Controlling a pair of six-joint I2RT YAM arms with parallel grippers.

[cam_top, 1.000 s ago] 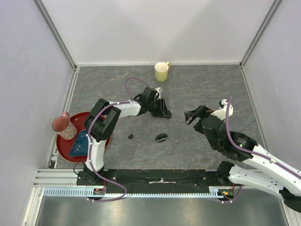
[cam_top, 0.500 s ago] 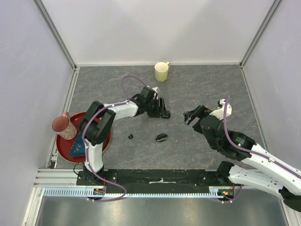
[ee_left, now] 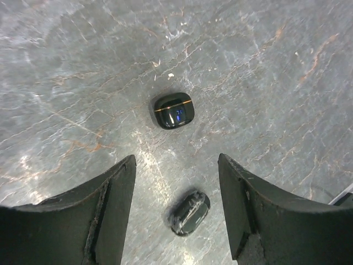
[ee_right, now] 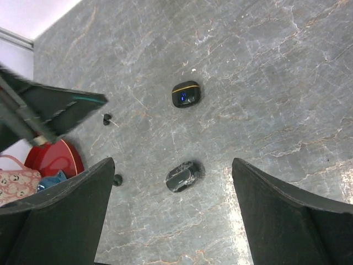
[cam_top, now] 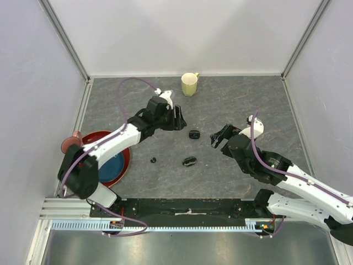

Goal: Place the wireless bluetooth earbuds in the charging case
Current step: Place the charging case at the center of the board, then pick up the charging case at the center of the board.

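Grey stone table; my left gripper and right gripper hung open, empty. One earbud lay loose toward the near edge, near a case; a lit case sat mid-table. I judged nothing inserted yet.

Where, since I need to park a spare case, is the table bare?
Bare: the far right corner, right of the yellow mug, and the far left corner, behind the left gripper. Crowded: the middle, where the right gripper, lit case, second case and an earbud sit close together.
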